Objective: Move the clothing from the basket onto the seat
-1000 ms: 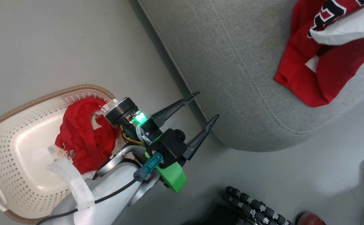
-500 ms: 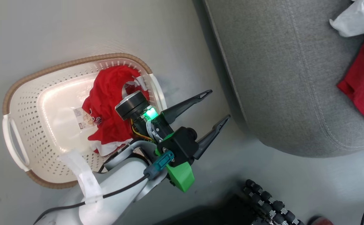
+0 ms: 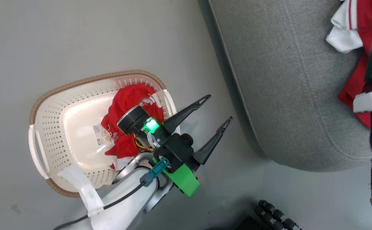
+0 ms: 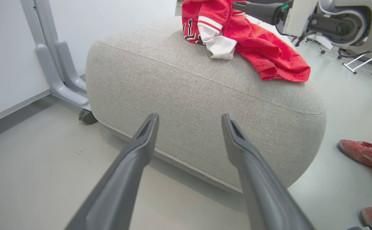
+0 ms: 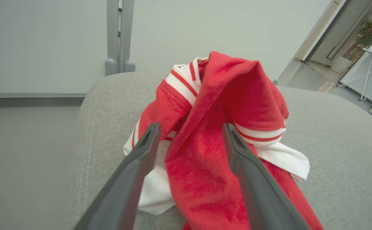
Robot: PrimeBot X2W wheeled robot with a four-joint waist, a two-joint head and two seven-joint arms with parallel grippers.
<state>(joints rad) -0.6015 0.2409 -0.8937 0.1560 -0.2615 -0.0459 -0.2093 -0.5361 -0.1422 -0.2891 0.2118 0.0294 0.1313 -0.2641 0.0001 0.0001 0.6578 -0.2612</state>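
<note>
While heaped on the seat (image 5: 332, 127), clothing (image 5: 230, 95) red, white-trimmed | just ahead of my right gripper (image 5: 191, 127), jaws wide | left gripper (image 4: 189, 115) wide

left claw (image 3: 219, 107) and wrist blocking the near side of the red clothing (image 3: 126, 100) in the basket (image 3: 77, 84), sticker (image 3: 100, 134) print too small to read, second red heap (image 3: 368, 12) on the seat (image 3: 284, 80) sliced off by the right edge, red shoe (image 4: 361, 153) half out of frame
</note>
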